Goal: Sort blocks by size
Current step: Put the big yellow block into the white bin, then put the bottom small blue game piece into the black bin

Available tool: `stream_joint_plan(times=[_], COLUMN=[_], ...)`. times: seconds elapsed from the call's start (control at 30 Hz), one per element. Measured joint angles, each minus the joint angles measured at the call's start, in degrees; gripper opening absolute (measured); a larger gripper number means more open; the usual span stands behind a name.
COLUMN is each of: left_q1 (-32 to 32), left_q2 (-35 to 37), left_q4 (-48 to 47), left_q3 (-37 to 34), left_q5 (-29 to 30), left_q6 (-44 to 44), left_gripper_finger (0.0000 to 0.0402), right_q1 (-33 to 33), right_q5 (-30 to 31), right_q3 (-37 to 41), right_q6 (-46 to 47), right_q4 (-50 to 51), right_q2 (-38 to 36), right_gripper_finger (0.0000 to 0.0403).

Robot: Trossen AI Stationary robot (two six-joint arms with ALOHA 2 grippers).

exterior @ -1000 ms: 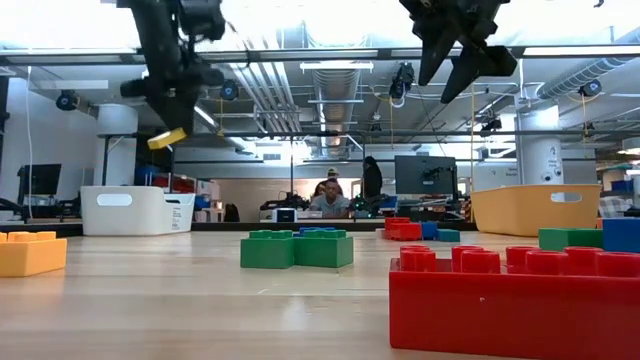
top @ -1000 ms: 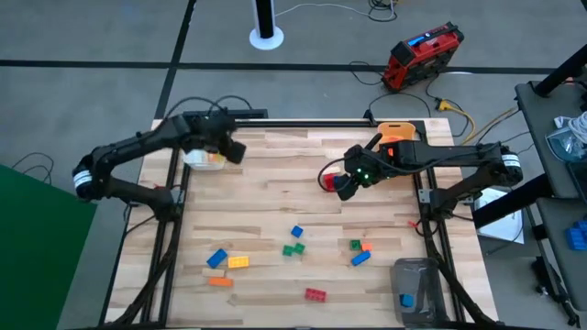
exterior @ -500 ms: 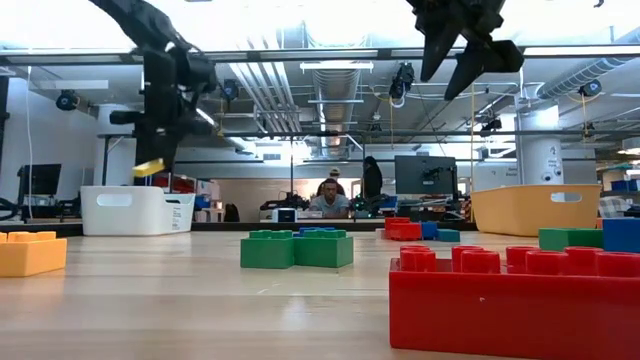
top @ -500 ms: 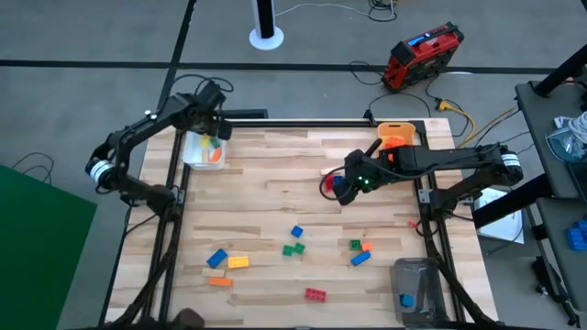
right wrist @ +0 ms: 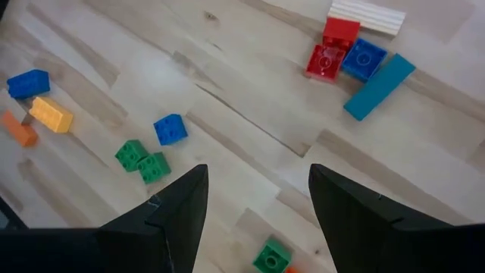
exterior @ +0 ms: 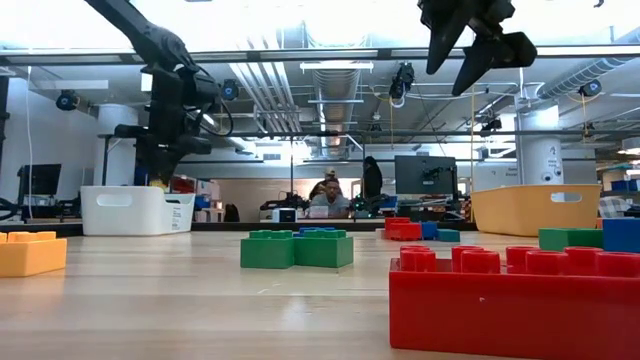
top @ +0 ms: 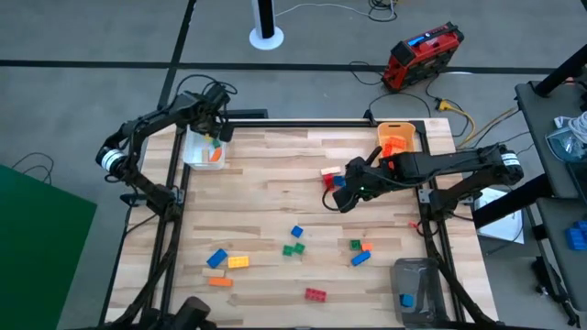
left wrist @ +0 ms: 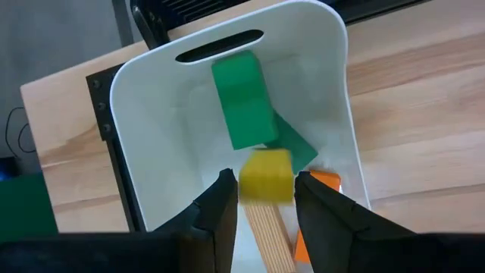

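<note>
My left gripper [top: 214,137] hangs over the white bin [top: 194,156] at the table's far left corner, shut on a long yellow block [left wrist: 265,176]. In the bin lie green blocks [left wrist: 242,102] and an orange one [left wrist: 326,182]. My right gripper [right wrist: 258,220] stands open high above the table's middle, right of centre [top: 353,190], with nothing between its fingers. Under it lie a red block [right wrist: 330,49], a blue block [right wrist: 366,57] and a long teal block [right wrist: 379,76]. Several more blocks [top: 293,240] lie scattered across the near half. My left gripper pinches the yellow block by its two long sides [left wrist: 264,199] between its two fingers [left wrist: 221,208]. The fingers come from above, pointing down. The block hangs lengthwise below them, its free end [left wrist: 265,171] down over the bin's inside, clear of the blocks there.
An orange-yellow bin [top: 396,137] stands at the far right and a grey bin [top: 415,284] with a blue block in it at the near right. Bare wood lies between the white bin and the red and blue blocks.
My left gripper has carried the yellow block toward the table's far left corner, over the white bin, and has come down toward it. My right gripper has drifted a little toward the table's right edge, staying open.
</note>
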State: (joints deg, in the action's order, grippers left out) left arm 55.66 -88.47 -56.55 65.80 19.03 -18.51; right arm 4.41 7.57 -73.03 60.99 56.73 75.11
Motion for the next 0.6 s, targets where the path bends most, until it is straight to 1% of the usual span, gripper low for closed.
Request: stream_joint_plan(times=[0.4, 0.53, 0.6], left_q1=[0.0, -0.12, -0.72], left_q2=[1.08, 1.85, 2.53], left_q4=[-0.86, -6.58, -7.79], left_q3=[0.0, 0.0, -0.07], left_q5=[0.01, -0.03, -0.61], left_q6=[-0.85, -2.0, -2.28], left_gripper_finger=[0.0112, 0.0112, 0.0112], right_q1=[1.72, 2.13, 2.4], right_q5=[0.04, 0.02, 0.06], right_q3=[0.09, 0.11, 0.11], right_q6=[1.86, 2.83, 3.37], right_q4=[-0.04, -0.04, -0.04], right_q2=[0.0, 0.04, 0.27], right_gripper_finger=[0.0219, 0.0219, 0.0219])
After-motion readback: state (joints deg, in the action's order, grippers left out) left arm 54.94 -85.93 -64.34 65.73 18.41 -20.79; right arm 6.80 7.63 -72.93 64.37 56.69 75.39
